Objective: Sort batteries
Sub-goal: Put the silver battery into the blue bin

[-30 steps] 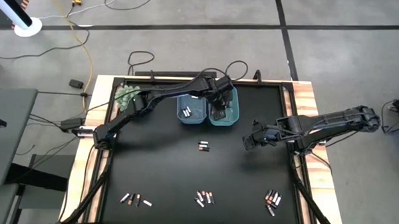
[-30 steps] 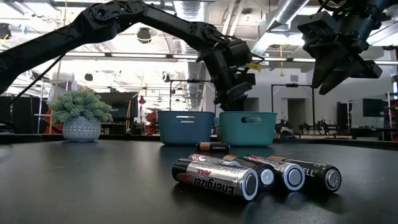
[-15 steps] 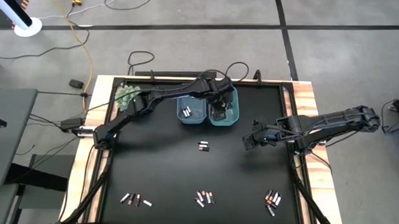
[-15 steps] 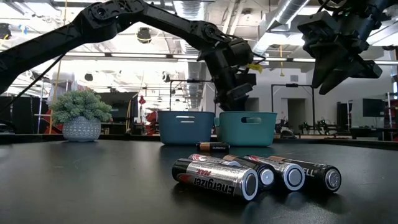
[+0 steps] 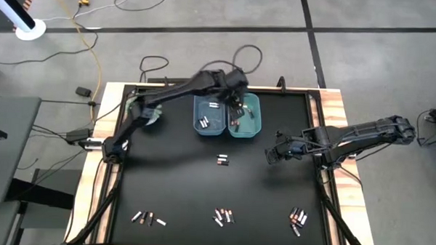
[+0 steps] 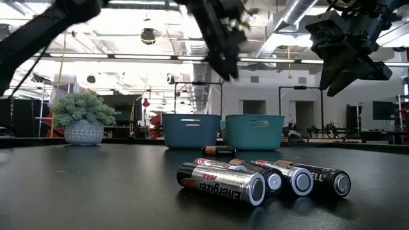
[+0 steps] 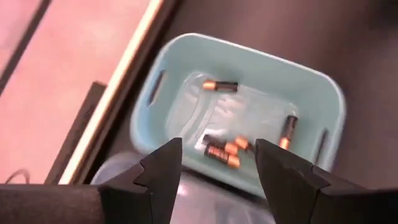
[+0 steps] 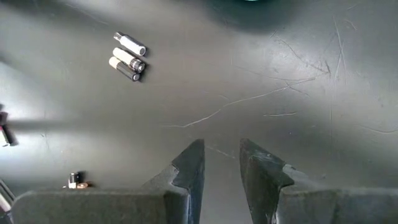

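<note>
The batteries (image 5: 223,216) lie in several places on the black table (image 5: 180,179). Directly below the spread fingers of the left gripper (image 7: 217,163), five dark ones with copper ends rest on the floor of the teal bin (image 7: 323,99): three bunched together between the two fingertips as the left wrist view shows them, one apart near the far wall, one alone by the side wall. Just beside that bin, the blue bin (image 5: 210,116) holds a few silvery batteries (image 5: 203,122). The left gripper's jaws stand wide apart with nothing between them, held high above the teal bin; in the low view the arm reaches up toward the top edge.

Out from the bins, three batteries (image 5: 222,160) sit alone near the middle of the table, between the two arms. Along the near edge lie three more groups: one at the left (image 5: 148,219), one in the middle, one at the right (image 5: 297,218). In the low view the middle group shows close up as five batteries (image 6: 263,179), touching.

The right gripper (image 8: 221,163) hovers above bare table, well apart from the bins, its jaws narrowly parted and holding nothing. Ahead of its fingers lies a cluster of three batteries, two silvery and one dark with a copper end. A small potted plant (image 6: 83,117) stands at the table's far left corner.
</note>
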`<state>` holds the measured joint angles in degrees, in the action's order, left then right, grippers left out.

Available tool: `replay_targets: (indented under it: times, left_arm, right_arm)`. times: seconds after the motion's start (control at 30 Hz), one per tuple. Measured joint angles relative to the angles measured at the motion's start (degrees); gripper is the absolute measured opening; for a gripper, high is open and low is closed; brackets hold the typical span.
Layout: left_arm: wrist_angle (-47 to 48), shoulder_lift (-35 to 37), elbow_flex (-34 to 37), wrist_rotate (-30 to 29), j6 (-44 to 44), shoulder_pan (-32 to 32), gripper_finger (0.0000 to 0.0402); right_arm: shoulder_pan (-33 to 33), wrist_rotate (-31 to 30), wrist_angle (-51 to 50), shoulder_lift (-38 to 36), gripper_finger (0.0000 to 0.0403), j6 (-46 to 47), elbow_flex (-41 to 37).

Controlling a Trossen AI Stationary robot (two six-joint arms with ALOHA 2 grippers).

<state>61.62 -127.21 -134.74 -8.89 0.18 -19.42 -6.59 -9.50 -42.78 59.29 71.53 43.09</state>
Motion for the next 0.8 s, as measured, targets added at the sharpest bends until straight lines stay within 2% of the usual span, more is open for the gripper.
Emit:
replay_targets:
  times: [0.23, 0.37, 0.43, 0.53, 0.63, 0.7, 0.8]
  left_arm:
    - [18.27, 9.83, -0.02, -14.6, -9.68, 6.07, 0.0196]
    - [28.62, 12.83, -0.02, -17.89, -16.69, 11.84, 0.0196]
    - [28.19, 13.59, 1.51, -18.04, -18.23, 15.46, 0.0196]
    - [28.03, 15.62, 6.67, -17.85, -19.41, 21.72, 0.0196]
    - [27.83, 18.41, 15.18, -18.46, -24.21, 27.67, 0.0196]
    - [26.83, 20.79, 22.06, -17.82, -27.05, 30.97, 0.0196]
    - [22.71, 25.19, 33.15, -12.26, -30.18, 35.27, 0.0196]
  right_arm:
    - [0.0, 0.0, 0.14, 0.0, 0.0118, 0.02, 0.0]
    - [0.0, 0.0, 0.1, 0.01, 0.0118, 0.1, 0.02]
    - [0.0, 0.0, 0.13, 0.01, 0.0118, 0.3, 0.02]
    - [-0.02, 0.0, 0.17, 0.0, 0.0118, 0.48, 0.02]
    - [-0.63, -0.03, 0.9, 0.16, 0.0118, -0.18, 0.02]
    - [-1.29, -0.06, 3.81, 0.46, 0.0118, -4.49, 0.02]
    - [-3.68, -0.07, 12.65, 1.68, 0.0118, -12.64, 0.0]
